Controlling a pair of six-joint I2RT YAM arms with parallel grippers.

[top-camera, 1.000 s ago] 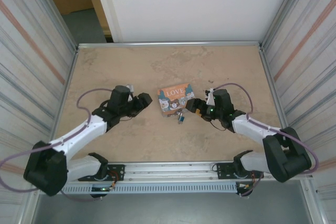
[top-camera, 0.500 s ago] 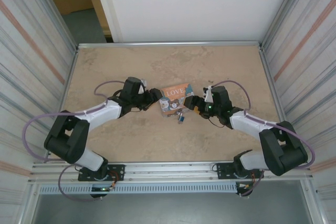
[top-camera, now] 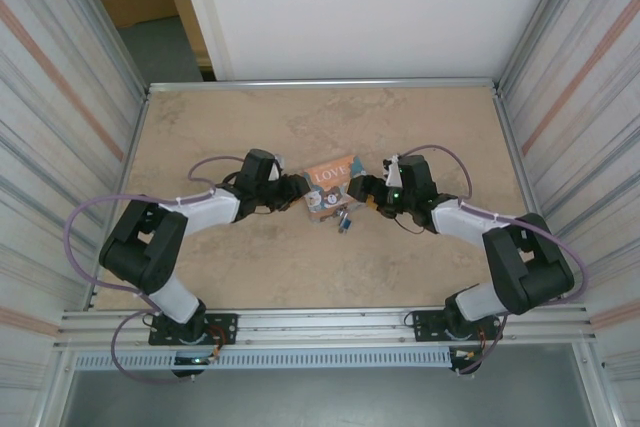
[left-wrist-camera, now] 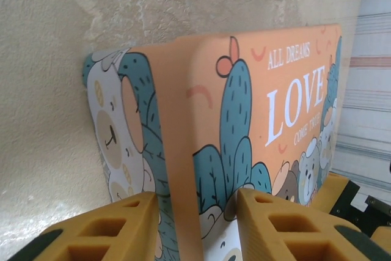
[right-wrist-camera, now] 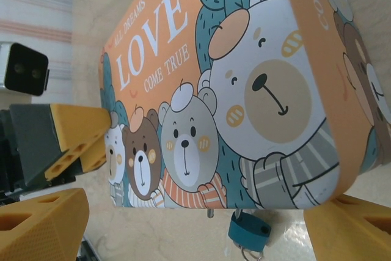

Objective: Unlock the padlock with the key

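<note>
The orange-and-teal LOVE tin box [top-camera: 330, 179] lies mid-table. The small blue padlock [right-wrist-camera: 249, 230] hangs at the tin's front edge, with a metal ring just under it; in the top view the padlock [top-camera: 346, 224] sits in front of the tin. I cannot make out the key. My left gripper [left-wrist-camera: 198, 197] is at the tin's left end. One yellow finger [left-wrist-camera: 122, 224] presses the side wall and the other rests on the lid, so it is shut on the tin. My right gripper [right-wrist-camera: 195, 207] stands open at the tin's right end, fingers apart from it.
The beige table [top-camera: 300, 117] is bounded by a metal rail at the front and corrugated walls left and right. Both arms lie low and converge on the tin from either side. Their cables loop behind them.
My left arm has swung right to the tin and its jaws have narrowed onto the tin's left end. The right gripper has edged slightly closer. The tin has shifted a little.
</note>
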